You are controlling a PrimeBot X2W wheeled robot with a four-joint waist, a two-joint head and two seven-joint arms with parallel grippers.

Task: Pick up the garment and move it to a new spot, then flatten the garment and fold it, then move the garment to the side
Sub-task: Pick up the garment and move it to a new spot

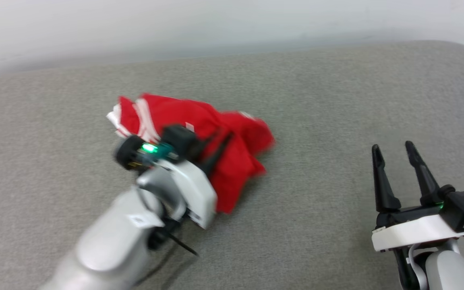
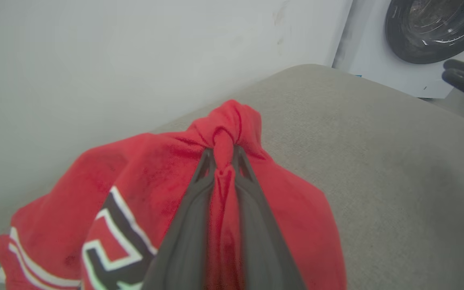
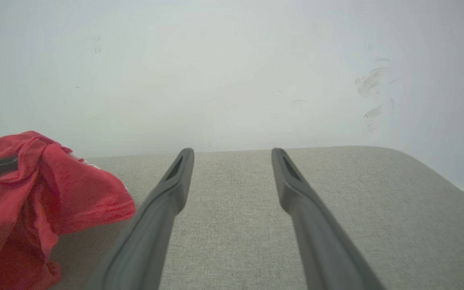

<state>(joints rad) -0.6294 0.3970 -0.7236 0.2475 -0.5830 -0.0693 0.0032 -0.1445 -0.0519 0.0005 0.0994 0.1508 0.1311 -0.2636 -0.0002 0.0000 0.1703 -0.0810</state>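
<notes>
The red garment (image 1: 199, 125) is bunched up on the grey padded surface, its white-striped trim at the upper left. My left gripper (image 1: 222, 137) is shut on a pinch of its red fabric; in the left wrist view the garment (image 2: 155, 193) bulges out between and above the closed fingers (image 2: 191, 225), and black white-outlined lettering shows at the lower left. My right gripper (image 1: 393, 149) stands open at the lower right, apart from the cloth. In the right wrist view its fingers (image 3: 163, 205) are spread over bare cushion, with the garment (image 3: 26, 189) at the left edge.
The grey cushion (image 1: 336, 100) stretches wide around the garment, ending at a pale wall (image 1: 216, 24) behind. A white washing machine (image 2: 413, 44) with a dark round door stands beyond the cushion's rounded corner in the left wrist view.
</notes>
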